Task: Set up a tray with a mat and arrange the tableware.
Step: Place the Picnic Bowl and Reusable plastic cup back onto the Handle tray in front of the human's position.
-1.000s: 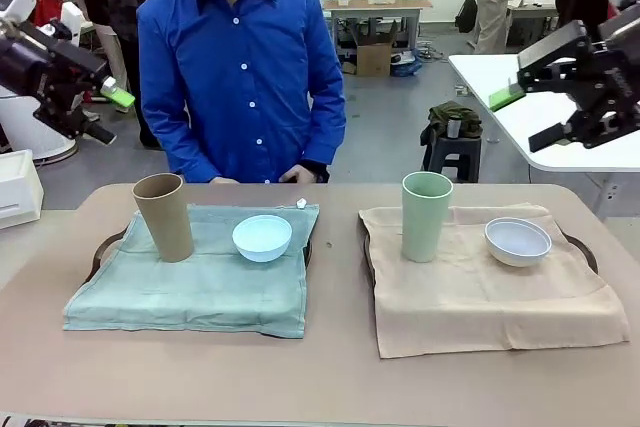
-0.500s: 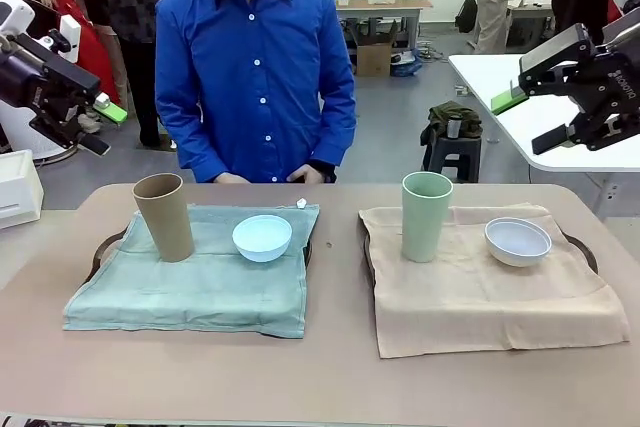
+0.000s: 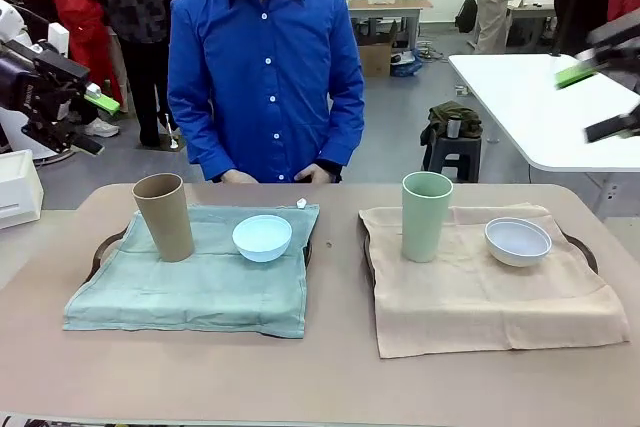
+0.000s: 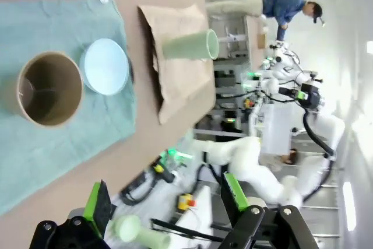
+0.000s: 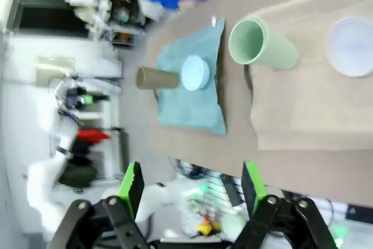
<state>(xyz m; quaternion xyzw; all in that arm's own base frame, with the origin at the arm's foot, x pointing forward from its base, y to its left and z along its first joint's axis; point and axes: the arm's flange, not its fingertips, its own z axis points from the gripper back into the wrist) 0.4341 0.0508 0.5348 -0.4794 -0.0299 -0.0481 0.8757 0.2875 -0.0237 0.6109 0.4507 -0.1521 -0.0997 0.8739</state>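
Hovering apart-jawed and empty, left pincer [image 3: 95,117] sits off the table at the far left; right pincer [image 3: 600,97], likewise apart, above the white bowl [image 3: 518,241]. Advise keeping both raised clear.

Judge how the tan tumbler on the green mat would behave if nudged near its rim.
The tan tumbler would probably tip rather than slide: it stands tall and narrows toward its base. The soft green mat beneath likely grips and bunches. It looks empty in the left wrist view, so probably light.
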